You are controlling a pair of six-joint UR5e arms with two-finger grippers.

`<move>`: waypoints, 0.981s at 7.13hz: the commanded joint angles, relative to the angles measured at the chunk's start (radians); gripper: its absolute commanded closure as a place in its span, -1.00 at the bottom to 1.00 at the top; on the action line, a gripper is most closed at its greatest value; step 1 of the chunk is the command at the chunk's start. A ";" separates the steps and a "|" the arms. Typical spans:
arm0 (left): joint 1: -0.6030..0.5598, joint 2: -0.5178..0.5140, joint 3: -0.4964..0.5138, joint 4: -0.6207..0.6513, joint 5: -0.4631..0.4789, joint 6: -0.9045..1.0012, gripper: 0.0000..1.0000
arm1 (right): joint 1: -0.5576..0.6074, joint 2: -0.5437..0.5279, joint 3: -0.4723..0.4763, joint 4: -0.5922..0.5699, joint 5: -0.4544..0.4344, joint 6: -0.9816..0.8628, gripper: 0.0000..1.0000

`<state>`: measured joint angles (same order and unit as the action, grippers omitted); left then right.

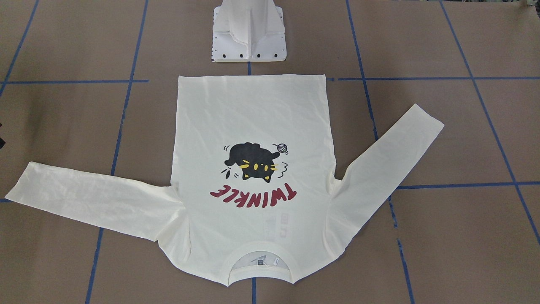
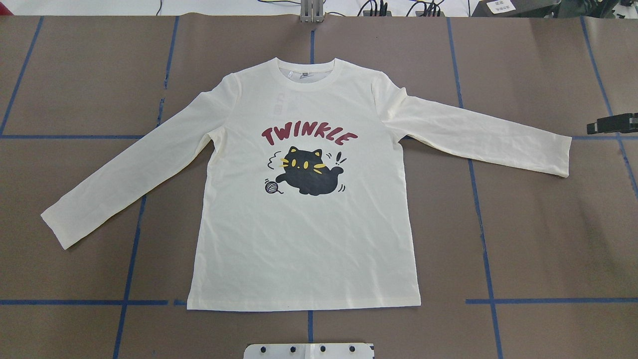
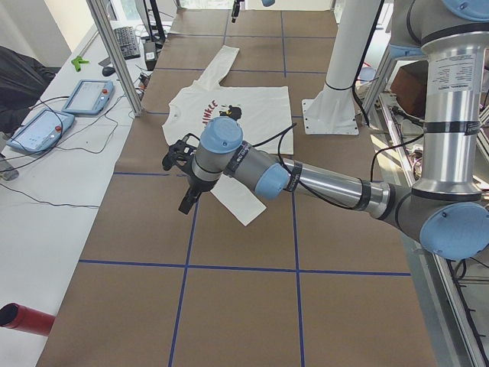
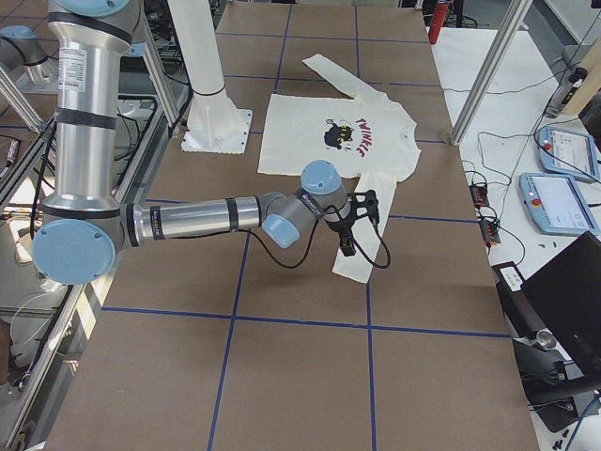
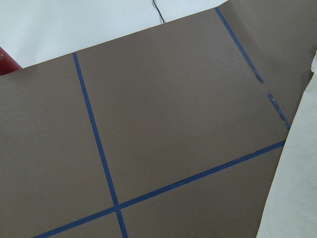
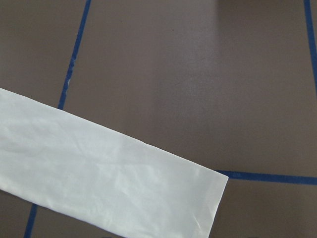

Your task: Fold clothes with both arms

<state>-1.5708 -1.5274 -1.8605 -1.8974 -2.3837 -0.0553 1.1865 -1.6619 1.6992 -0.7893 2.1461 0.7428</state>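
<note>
The cream long-sleeved T-shirt (image 2: 304, 239) lies flat on the brown table, print side up, with both sleeves spread out; it also shows in the front view (image 1: 253, 122). Its hem is toward the robot's base. My left gripper (image 3: 185, 195) hovers above the table just beyond the left sleeve's cuff (image 3: 241, 210); it is open. My right gripper (image 4: 349, 242) hovers over the right sleeve near its cuff (image 4: 362, 268); only a black sliver of it (image 2: 610, 123) shows overhead, and its state is unclear. The right wrist view shows that cuff (image 6: 148, 183) and no fingers.
The white pedestal base (image 1: 249, 38) stands at the robot's side of the table, just behind the hem. Blue tape lines (image 2: 481, 224) grid the table. Teach pendants (image 3: 88, 95) and cables lie on the white side table. Aluminium frame posts (image 3: 114, 53) stand at the table's far edge.
</note>
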 commanded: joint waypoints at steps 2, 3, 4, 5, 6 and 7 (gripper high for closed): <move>0.000 0.001 0.000 -0.003 0.001 0.000 -1.00 | -0.050 0.125 -0.292 0.216 -0.048 0.047 -0.50; 0.000 0.001 0.003 -0.008 0.001 0.002 -1.00 | -0.066 0.148 -0.340 0.217 -0.072 0.047 -0.45; 0.000 0.003 0.003 -0.008 0.001 0.000 -1.00 | -0.079 0.171 -0.383 0.216 -0.078 0.047 -0.36; 0.000 0.003 0.006 -0.008 0.001 0.000 -1.00 | -0.082 0.175 -0.400 0.216 -0.080 0.046 -0.32; 0.000 0.003 0.007 -0.015 0.001 0.000 -1.00 | -0.105 0.176 -0.409 0.216 -0.083 0.044 -0.32; 0.000 0.004 0.007 -0.022 0.001 0.000 -1.00 | -0.108 0.174 -0.418 0.216 -0.081 0.043 -0.31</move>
<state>-1.5708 -1.5244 -1.8540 -1.9119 -2.3823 -0.0552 1.0888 -1.4885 1.2950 -0.5738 2.0652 0.7872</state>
